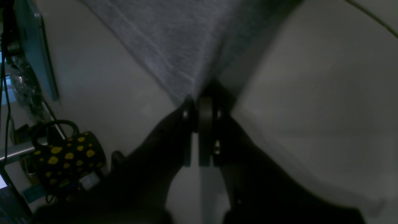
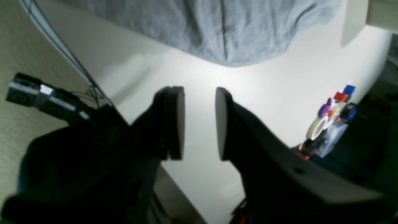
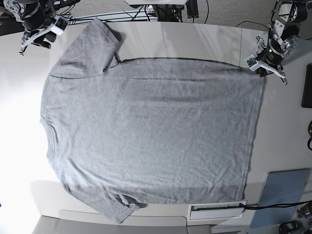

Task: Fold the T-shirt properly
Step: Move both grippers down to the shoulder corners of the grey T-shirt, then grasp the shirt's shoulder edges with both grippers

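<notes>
One T-shirt (image 3: pixel 151 131) is spread flat on the pale counter (image 3: pixel 195 39), plain side up – heather-grey knit, softly creased, with two short sleeves seen in the base view, one at the upper left and one at the lower left, and the straight hem running down the right side. Two hands are counted. The left hand (image 1: pixel 197 107) is set at the hem's upper corner in the base view; in its wrist view the two dark, flat fingers (image 1: pixel 205 124) are pressed together with the pointed grey corner of the T-shirt (image 1: pixel 174 56) pinched between their tips, a stitched hem line being visible along the cloth's edge. The right hand (image 2: pixel 199 121) is held above bare counter (image 2: pixel 264 93) near the upper sleeve, clear of the cloth; its two rounded black pads (image 2: pixel 175 121) are parted, with nothing between them, and a rumpled grey fold (image 2: pixel 224 34) lies ahead of them. One black bag (image 1: pixel 67 157) with yellow spots is seen in the left wrist view, beyond the counter edge. One roll of white tape (image 2: pixel 317 127) stands among small coloured items in the right wrist view. One grey-blue flat panel (image 3: pixel 282 192) lies at the lower right of the counter.
</notes>
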You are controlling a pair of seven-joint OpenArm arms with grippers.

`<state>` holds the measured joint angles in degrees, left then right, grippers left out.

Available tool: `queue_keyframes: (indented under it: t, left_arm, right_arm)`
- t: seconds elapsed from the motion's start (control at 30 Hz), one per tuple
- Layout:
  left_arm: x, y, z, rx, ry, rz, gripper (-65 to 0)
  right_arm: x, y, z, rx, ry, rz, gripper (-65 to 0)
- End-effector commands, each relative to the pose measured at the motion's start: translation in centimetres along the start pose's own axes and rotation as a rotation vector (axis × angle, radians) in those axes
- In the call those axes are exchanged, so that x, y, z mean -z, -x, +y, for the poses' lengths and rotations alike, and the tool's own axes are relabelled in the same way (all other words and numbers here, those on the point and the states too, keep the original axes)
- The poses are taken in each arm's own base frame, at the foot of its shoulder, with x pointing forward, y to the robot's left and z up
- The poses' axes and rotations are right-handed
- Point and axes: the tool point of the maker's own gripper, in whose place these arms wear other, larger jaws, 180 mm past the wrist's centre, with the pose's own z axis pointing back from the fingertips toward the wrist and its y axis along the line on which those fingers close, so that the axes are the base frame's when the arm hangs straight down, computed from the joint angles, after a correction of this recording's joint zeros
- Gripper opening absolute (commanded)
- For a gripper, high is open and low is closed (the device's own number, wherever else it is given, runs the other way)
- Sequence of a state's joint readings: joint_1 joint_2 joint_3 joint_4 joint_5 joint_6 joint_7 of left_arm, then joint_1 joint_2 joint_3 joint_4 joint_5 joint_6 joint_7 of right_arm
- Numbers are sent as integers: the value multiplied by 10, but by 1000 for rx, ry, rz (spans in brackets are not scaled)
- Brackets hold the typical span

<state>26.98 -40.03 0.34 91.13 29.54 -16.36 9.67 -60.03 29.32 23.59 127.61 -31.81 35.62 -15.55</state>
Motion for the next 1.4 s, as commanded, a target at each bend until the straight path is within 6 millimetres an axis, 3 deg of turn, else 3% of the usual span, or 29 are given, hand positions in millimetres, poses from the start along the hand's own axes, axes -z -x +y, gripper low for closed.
queue_keyframes:
  t: [0.0, 0.17, 0.3, 0.6, 0.87, 1.17, 1.3, 1.37]
  left_arm:
    - [-2, 12, -18, 6, 66, 50, -650]
    - [-1, 11, -18, 2, 63, 49, -650]
    - [-1, 11, -18, 2, 63, 50, -650]
    - [-1, 11, -18, 2, 63, 49, -650]
    - [-1, 11, -18, 2, 62, 49, -650]
    - [-1, 11, -18, 2, 63, 49, -650]
    - [-1, 11, -18, 2, 63, 49, -650]
    - [-1, 11, -18, 2, 63, 49, -650]
  right_arm:
    - [1, 0, -10, -23, 27, -10, -478]
    - [16, 6, -8, -44, -1, -13, -478]
    - [31, -3, 2, -84, -36, -38, -478]
    - [64, -18, 38, -158, -122, -53, -478]
    - [82, -34, 32, -161, -108, -88, -478]
    - [109, -34, 39, -146, -147, -84, -477]
    - [117, -45, 43, -134, -165, -96, -376]
    - [119, -50, 43, -133, -168, -97, -364]
